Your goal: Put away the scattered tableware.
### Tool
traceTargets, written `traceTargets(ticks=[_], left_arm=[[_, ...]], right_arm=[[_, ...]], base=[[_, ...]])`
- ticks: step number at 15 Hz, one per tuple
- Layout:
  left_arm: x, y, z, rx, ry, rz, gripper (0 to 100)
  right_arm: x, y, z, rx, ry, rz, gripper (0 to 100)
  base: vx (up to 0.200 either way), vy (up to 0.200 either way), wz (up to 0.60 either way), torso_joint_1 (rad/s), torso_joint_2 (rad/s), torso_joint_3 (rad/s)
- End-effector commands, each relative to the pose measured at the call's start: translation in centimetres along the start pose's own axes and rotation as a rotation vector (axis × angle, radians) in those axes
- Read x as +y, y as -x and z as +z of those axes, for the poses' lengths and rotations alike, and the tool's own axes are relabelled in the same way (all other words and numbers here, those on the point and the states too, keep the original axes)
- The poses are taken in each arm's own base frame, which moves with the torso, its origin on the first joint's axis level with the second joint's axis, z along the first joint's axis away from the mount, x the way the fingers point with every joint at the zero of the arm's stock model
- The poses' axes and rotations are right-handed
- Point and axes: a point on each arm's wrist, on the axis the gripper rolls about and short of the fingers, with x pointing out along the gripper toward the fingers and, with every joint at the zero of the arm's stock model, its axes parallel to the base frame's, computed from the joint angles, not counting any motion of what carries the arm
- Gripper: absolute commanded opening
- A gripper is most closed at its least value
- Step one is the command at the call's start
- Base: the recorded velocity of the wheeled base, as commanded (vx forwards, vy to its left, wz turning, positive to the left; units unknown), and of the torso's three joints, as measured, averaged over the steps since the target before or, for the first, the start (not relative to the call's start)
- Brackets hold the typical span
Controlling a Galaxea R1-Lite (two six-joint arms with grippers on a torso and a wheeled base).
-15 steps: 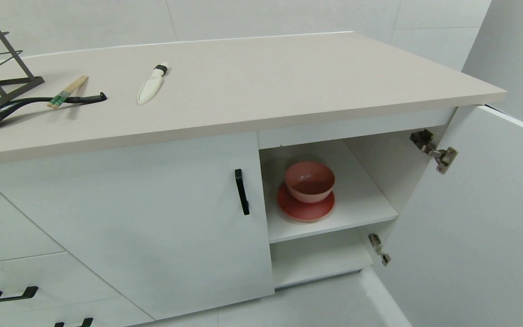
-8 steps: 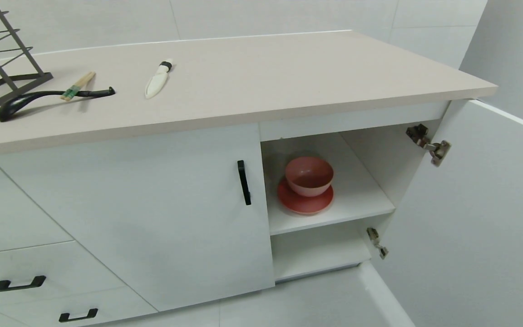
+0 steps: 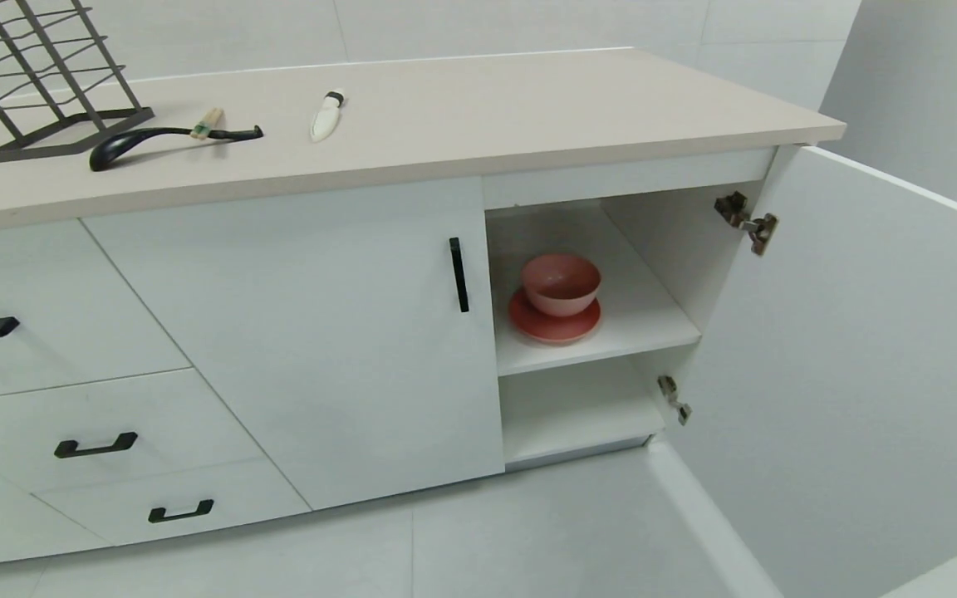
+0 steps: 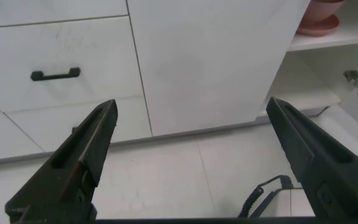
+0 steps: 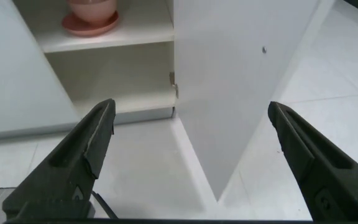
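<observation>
Left wrist view and right wrist view: both claws spread wide and empty, low in front of the cabinet, between pickups.

The left claw (image 4: 191, 102) faces the drawer fronts and the right claw (image 5: 190, 104) faces the open cabinet door (image 5: 241, 74). On the upper shelf (image 3: 645, 332) a pink bowl (image 3: 561, 283) sits on a red plate (image 3: 554, 322), apparently stowed. Up on the surface (image 3: 528, 100) lie a black ladle (image 3: 154, 141), chopsticks (image 3: 207, 123) touching its handle, and a white knife (image 3: 326, 116). The next move probably calls for backing farther away from the counter.
</observation>
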Motion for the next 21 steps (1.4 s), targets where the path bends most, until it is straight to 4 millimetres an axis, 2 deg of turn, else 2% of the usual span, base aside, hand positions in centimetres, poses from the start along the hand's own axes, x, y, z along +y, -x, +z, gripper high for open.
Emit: traceTargets(ticks=[1,7,13,16,21], left_arm=[[0.00,-0.01,0.00,0.001,0.001,0.000,100],[0.00,-0.01,0.00,0.001,-0.002,0.000,100],[0.00,-0.01,0.00,0.001,0.004,0.002,100],[0.03,-0.01,0.00,0.001,0.004,0.013,100],[0.03,-0.01,0.00,0.001,-0.001,0.016,100]], right_arm=[[0.00,-0.01,-0.01,0.004,0.000,0.000,100],[0.00,-0.01,-0.01,0.004,0.000,0.000,100],[0.00,-0.01,-0.01,0.004,-0.001,0.000,100],[0.00,-0.01,-0.01,0.004,0.000,0.000,100],[-0.01,-0.01,-0.01,0.004,-0.012,-0.005,100]], base=[[0.000,-0.200,0.00,-0.002,0.00,0.007],[0.000,-0.200,0.00,0.002,0.00,0.002],[-0.200,-0.033,0.00,0.004,0.00,-0.002],[-0.200,-0.200,0.00,0.004,0.00,0.005],[0.000,-0.200,0.00,0.000,0.00,0.002]])
